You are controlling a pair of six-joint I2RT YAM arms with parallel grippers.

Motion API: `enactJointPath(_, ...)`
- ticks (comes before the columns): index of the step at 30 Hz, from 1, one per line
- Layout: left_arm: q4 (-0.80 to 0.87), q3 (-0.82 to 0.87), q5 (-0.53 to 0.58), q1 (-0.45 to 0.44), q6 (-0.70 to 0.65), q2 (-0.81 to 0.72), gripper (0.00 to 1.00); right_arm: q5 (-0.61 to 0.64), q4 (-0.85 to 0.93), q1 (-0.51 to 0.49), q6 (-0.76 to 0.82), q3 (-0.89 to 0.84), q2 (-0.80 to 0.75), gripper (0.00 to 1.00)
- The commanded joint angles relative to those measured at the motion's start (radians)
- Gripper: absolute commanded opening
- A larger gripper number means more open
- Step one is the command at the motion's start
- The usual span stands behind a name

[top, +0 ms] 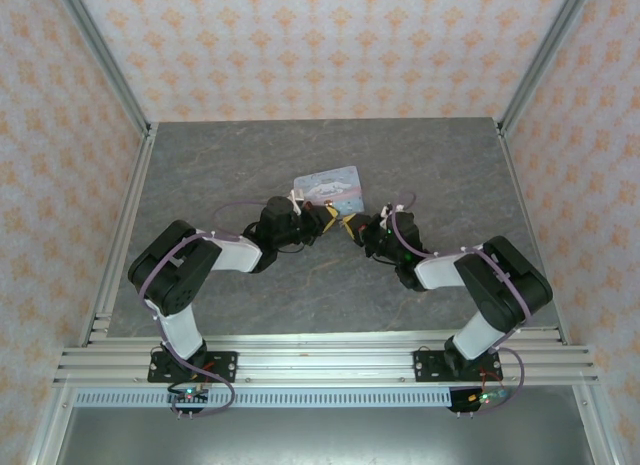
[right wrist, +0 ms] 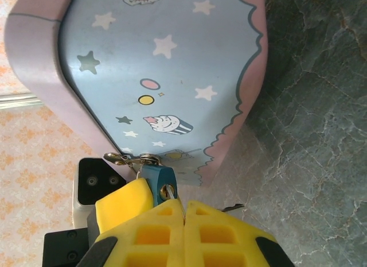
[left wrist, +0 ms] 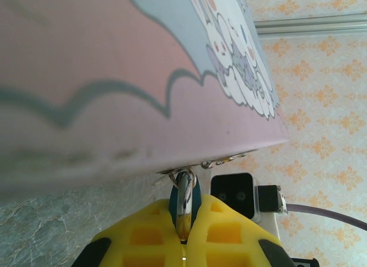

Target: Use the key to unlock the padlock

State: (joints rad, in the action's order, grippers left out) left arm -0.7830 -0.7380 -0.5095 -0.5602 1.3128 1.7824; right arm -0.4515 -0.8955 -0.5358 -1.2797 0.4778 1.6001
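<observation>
The padlock (right wrist: pixel 156 176) is tiny and dark teal, with a gold keyhole facing the right wrist camera. It hangs from the metal hasp (right wrist: pixel 129 160) of the pale blue cartoon tin (top: pixel 328 189). My left gripper (left wrist: pixel 184 222) is shut on the padlock (left wrist: pixel 194 199), its yellow pads squeezing the teal body and silver shackle. My right gripper (right wrist: pixel 184 212) is shut on the key (right wrist: pixel 179 204); the thin silver blade runs from between the pads into the keyhole. In the top view the left gripper (top: pixel 322 221) and the right gripper (top: pixel 354 231) meet at the tin's near edge.
The tin lies on the grey stone-patterned table (top: pixel 250 165), near its middle. Aluminium frame rails (top: pixel 120 245) border the table, and patterned walls rise behind them. The two arms angle inward from their bases at the near edge.
</observation>
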Motion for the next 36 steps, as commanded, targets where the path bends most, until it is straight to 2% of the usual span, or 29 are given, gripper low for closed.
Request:
enactJointPath(1,0.070,0.005,-0.106,-0.051,0.010,-0.037,0.00,-0.029,-0.067,-0.005,-0.017,0.029,-0.056,0.00)
enactJointPath(10,0.175,0.019,-0.049,-0.049,0.003,-0.112,0.00,-0.047,0.044,-0.023,0.000,-0.068,-0.194,0.00)
enactJointPath(19,0.206,0.053,-0.041,-0.049,-0.003,-0.152,0.00,-0.013,0.166,-0.096,0.044,-0.110,-0.311,0.00)
enactJointPath(27,0.231,0.068,-0.038,-0.047,-0.014,-0.187,0.00,0.028,0.167,-0.100,0.035,-0.174,-0.346,0.00)
enactJointPath(36,0.203,0.065,-0.049,-0.046,-0.005,-0.184,0.00,0.017,0.152,-0.099,0.093,-0.223,-0.356,0.00)
